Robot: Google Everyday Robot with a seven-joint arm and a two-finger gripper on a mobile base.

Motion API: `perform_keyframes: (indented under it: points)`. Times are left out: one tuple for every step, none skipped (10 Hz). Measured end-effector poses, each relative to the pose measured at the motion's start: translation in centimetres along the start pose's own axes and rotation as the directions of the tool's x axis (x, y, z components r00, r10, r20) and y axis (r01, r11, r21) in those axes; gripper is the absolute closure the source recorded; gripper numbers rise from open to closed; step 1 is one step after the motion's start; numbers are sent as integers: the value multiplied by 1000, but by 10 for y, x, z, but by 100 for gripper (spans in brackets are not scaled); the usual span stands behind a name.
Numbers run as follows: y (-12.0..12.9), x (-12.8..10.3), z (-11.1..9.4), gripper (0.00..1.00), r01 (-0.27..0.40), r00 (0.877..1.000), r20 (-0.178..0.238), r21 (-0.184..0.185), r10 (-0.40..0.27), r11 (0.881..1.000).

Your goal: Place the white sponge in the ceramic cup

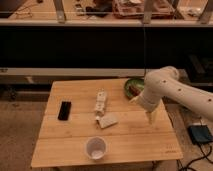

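One gripper [151, 119] is seen open and empty, right of the white sponge [107, 121] and ceramic cup [95, 148].

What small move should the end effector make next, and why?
Probably carry the end effector across toward the white sponge. It hangs open and empty over the right side of the table, apart from the sponge, which lies flat near the ceramic cup.
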Motion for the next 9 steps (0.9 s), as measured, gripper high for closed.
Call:
perform_keyframes:
  points:
    - [-9, -8, 11, 20, -9, 1000, 25, -7, 9, 1000]
    - [-19, -13, 20, 20, -19, 999, 42, -7, 19, 1000]
    - [-37, -18, 35, 20, -33, 997, 64, 2, 33, 999]
    - [-44, -16, 44, 20, -48, 996, 72, 3, 48, 999]
    - [-52, -13, 55, 20, -74, 993, 91, 3, 74, 997]
    - [-62, -9, 69, 20, -103, 988, 117, 2, 103, 995]
    - [-66, -6, 80, 20, -122, 984, 132, -13, 123, 992]
    - [-67, -4, 90, 20, -138, 979, 146, -29, 140, 990]
    - [-68, -3, 104, 20, -163, 971, 171, -52, 169, 985]
